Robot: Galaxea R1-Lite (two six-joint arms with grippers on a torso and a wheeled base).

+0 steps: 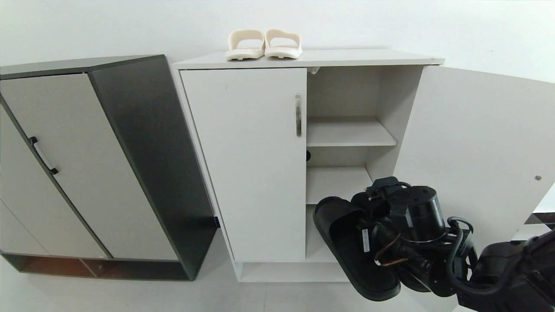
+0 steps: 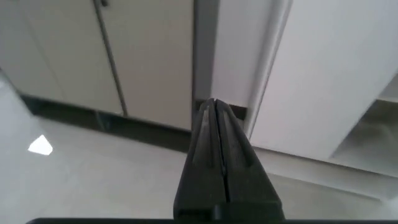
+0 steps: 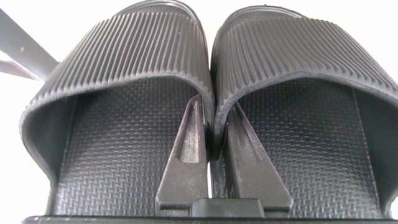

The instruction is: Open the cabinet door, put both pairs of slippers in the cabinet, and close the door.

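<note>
Head facing cabinet [image 1: 243, 164], wrists close-up

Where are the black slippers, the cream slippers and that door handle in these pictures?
black slippers [image 1: 347, 245]: head view, footbed of the left-hand one.
cream slippers [image 1: 245, 53]: head view, toe of the left-hand one.
door handle [image 1: 298, 115]: head view, middle of the metal bar.

dark grey cupboard [image 1: 151, 173] with a black handle [image 1: 42, 155], on pale floor [image 1: 130, 297].

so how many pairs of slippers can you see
2. A cream pair sits on top of the white cabinet; a black pair is clamped in the right gripper before its open side. Others may be hidden behind the closed door.
</note>
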